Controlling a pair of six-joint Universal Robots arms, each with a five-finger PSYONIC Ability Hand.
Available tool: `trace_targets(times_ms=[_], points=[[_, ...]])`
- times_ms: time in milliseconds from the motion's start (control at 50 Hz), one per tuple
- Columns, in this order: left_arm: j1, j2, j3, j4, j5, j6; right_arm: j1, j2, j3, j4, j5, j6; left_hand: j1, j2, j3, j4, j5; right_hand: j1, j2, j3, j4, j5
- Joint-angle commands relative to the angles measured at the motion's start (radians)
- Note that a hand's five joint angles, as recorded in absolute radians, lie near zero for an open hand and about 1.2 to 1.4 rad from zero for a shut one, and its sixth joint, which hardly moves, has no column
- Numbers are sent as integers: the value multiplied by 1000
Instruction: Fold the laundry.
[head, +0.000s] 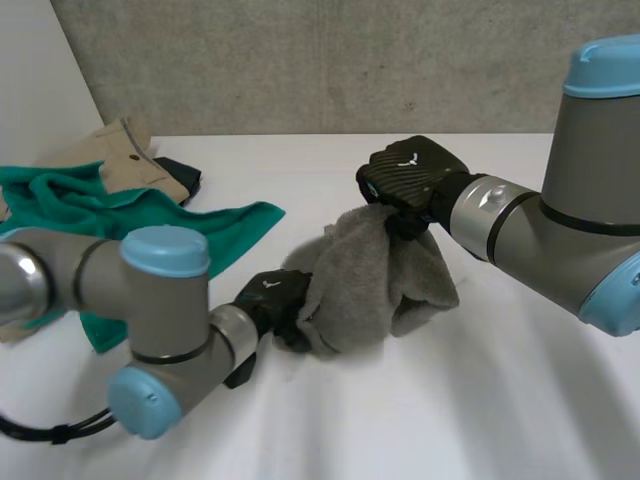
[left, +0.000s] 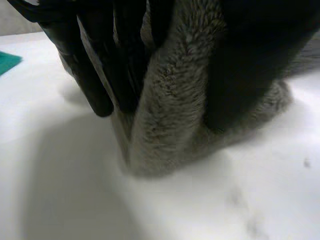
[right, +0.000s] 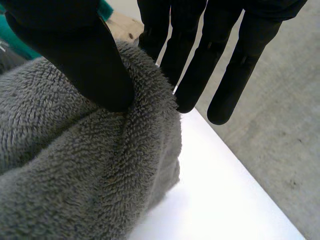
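Front of the table (head: 480, 420) is bare white – open room across the whole near strip and out to the right, under the right arm. The left arm lies low across the near left corner.

Left hand (head: 272, 297): down at table level, on the near left edge of the grey towel (head: 370, 280). In the left wrist view its fingers (left: 95, 80) and thumb (left: 250, 60) are closed onto a fold of towel (left: 170, 115) between them – a firm pinch. That fold's lower end touches the table (left: 60, 190), with bare surface all round it.

The towel sits mid-table, bunched and partly lifted (not flat anywhere I can see). Its lower folds rest on the table and its top is drawn up to the right hand.

Right hand (head: 412, 172): above the table, at the towel's upper edge. In the right wrist view the thumb (right: 80, 60) presses on the pile of the towel (right: 75, 165) and the straight fingers (right: 195, 75) stand just past that edge. It looks like a grasp of the edge between thumb and fingers. Beyond the fingertips the table (right: 215, 200) ends in a straight edge against grey concrete.

Far left is crowded: a green cloth (head: 80, 205) spreads toward the towel, near it but apart. A beige garment (head: 125, 160) and a small dark item (head: 180, 175) lie behind it. The far right of the table is hidden behind the right arm.
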Motion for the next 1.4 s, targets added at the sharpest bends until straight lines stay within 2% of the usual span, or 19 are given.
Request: trace_targets(times_ms=[20,60,120,180,200,280,340,440,580,660,740,840,860,880,920,940,1140,1300,1400], points=[[-17,-42,193,31,-18,-43,-60,13,-31,-110,70,27,459,477,502,498,505,321,220,210,200,266],[-10,-35,253,56,-38,-40,-69,18,-73,-213,122,21,459,477,502,498,505,321,220,210,200,266],[42,3,414,170,-109,-20,-68,14,-116,-351,180,6,459,477,502,498,505,321,220,210,200,266],[75,50,477,288,-113,24,-66,8,-125,-532,207,24,459,477,502,498,505,321,220,210,200,266],[89,85,489,400,-112,73,-63,8,-121,-584,208,26,459,477,502,498,505,321,220,210,200,266],[89,137,467,668,-106,187,-69,2,-73,-787,216,23,459,477,502,498,505,321,220,210,200,266],[94,154,431,767,-109,240,-72,-22,-30,-878,214,13,459,477,502,498,505,321,220,210,200,266],[94,159,355,667,-109,264,-74,-35,17,-833,213,9,459,477,502,498,505,321,220,210,200,266],[89,145,137,388,-112,291,-120,16,117,-548,161,-23,459,477,502,498,505,321,220,210,200,266],[86,122,1,317,-115,363,-121,89,183,-407,124,-86,459,477,502,498,505,321,220,210,200,266],[85,94,-99,307,-123,455,-126,133,257,-327,122,-151,459,477,502,498,505,321,220,210,200,266],[77,88,-167,312,-120,506,-132,131,333,-339,122,-165,430,448,473,469,476,321,220,210,200,266],[79,91,-176,313,-118,506,-138,128,353,-344,121,-165,322,341,365,362,368,321,220,210,200,266],[83,93,-185,315,-114,504,-141,126,363,-344,119,-165,-39,-21,4,0,7,321,220,210,200,266],[88,93,-192,315,-110,504,-144,105,390,-344,118,-161,-367,-349,-324,-328,-321,321,220,210,200,266],[95,93,-193,315,-110,504,-144,96,398,-344,118,-161,-444,-426,-401,-405,-398,321,220,210,200,266],[212,97,-207,304,-95,494,-144,24,476,-350,115,-154,-439,-421,-396,-400,-393,321,220,210,200,266],[237,83,-202,309,47,468,-146,24,498,-362,115,-131,-416,-397,-373,-376,-370,321,220,210,200,266],[258,67,-175,323,77,471,-154,24,499,-361,116,-123,-307,-289,-265,-268,-261,321,220,210,200,266]])
